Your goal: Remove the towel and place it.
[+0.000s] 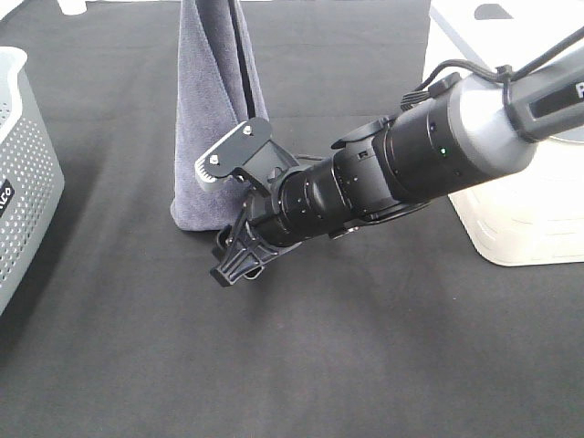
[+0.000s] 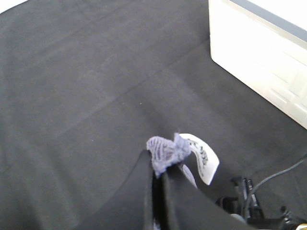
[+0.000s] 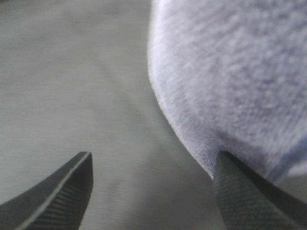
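Note:
The grey-purple towel (image 1: 214, 109) hangs down in a long drape from above the top edge of the exterior view, and its lower end touches the black table. In the left wrist view my left gripper (image 2: 157, 168) is shut on a bunched corner of the towel (image 2: 165, 151) beside its white tag (image 2: 204, 160). My right gripper (image 1: 237, 260) reaches across to the towel's lower right corner. It is open, with the towel's hanging edge (image 3: 240, 86) against one finger (image 3: 240, 191) and nothing between the jaws.
A grey perforated basket (image 1: 23, 182) stands at the left edge. A white box (image 1: 511, 210) stands at the right, and it also shows in the left wrist view (image 2: 259, 52). The table is covered by a black cloth (image 1: 365, 347).

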`<state>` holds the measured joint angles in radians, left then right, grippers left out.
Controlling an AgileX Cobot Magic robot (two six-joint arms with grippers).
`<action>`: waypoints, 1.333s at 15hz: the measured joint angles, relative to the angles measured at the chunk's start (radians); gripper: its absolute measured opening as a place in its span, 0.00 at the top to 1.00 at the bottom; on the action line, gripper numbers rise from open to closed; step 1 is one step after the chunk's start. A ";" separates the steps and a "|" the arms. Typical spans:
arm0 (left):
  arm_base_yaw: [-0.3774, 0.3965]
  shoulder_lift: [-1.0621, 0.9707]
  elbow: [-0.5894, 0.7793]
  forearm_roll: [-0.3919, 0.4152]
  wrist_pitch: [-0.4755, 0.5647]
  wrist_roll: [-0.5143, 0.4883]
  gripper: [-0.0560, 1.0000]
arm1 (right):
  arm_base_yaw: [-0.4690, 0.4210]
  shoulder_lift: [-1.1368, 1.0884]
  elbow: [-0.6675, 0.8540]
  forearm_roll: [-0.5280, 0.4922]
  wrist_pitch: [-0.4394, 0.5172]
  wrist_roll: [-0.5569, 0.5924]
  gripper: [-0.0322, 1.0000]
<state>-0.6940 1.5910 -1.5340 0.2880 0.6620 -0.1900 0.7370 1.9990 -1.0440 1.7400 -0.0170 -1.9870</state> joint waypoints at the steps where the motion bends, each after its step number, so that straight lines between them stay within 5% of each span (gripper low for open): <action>1: 0.000 0.000 0.000 0.004 0.000 0.000 0.95 | 0.000 -0.009 0.001 0.000 -0.015 0.000 0.29; 5: 0.000 0.000 0.000 0.017 0.000 0.000 0.95 | 0.000 -0.123 0.059 0.000 -0.124 0.007 0.29; 11: 0.000 0.000 0.000 0.037 0.000 0.000 0.95 | -0.001 -0.137 0.085 0.001 -0.075 0.038 0.29; 14: 0.000 0.000 0.000 0.052 0.000 0.000 0.95 | -0.001 -0.194 0.190 0.004 0.069 0.060 0.29; 20: 0.000 0.000 0.000 0.051 0.000 0.000 0.95 | 0.001 -0.211 0.202 0.004 -0.034 0.060 0.29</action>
<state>-0.6940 1.5910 -1.5340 0.3390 0.6620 -0.1900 0.7380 1.7880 -0.8420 1.7440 -0.0510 -1.9270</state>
